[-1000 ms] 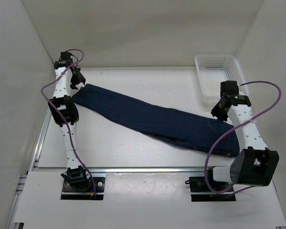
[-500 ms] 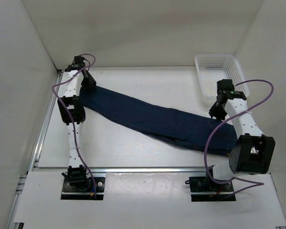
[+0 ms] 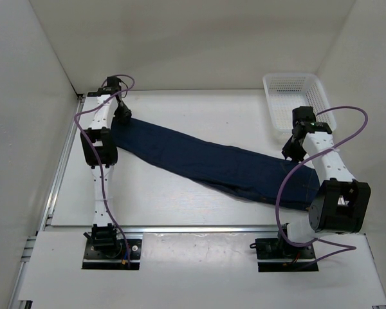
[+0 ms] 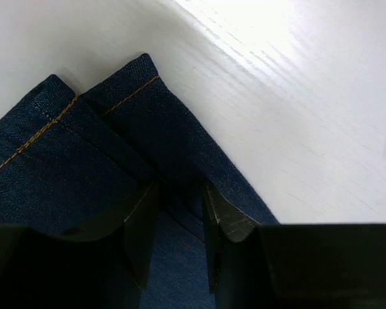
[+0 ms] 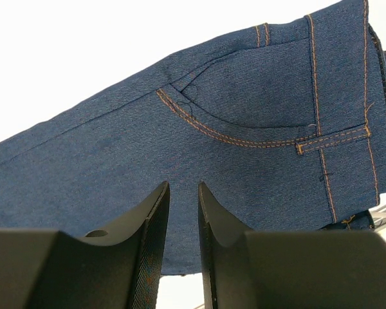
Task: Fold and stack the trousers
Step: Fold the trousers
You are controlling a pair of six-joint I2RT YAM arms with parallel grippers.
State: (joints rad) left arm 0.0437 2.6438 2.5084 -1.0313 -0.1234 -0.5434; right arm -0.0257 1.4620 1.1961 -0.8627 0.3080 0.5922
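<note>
Lying full length on the tabletop (image 3: 199,116), the trousers (image 3: 212,164) are set out as one diagonal band, hems at the far left and waist at the near right. Condition: the legs are laid one upon the other, and the two hems (image 4: 109,90) are seen slightly staggered in the left wrist view. No crosswise fold is yet made, so the task is judged to be at an early stage.

At the hem end, the left end effector (image 3: 124,116) is placed down on the denim, just inside the leg's edge. Its fingers are held a narrow gap apart with a strip of cloth between them. Whether that cloth is actually pinched cannot be told. The position is judged to be chosen so that the hems may be carried toward the waist.

Over the seat, the right end effector (image 3: 294,149) is held near a curved, orange-stitched pocket opening (image 5: 244,122). Its fingers are parted by a thin slit only, and nothing is held between them. The placement is judged to offer a second grip at the heavier end.

At the far right corner a white mesh basket (image 3: 286,103) is stood apart from the cloth.

Risk noted: if only the upper hem is taken, the layers may be drawn apart.
</note>
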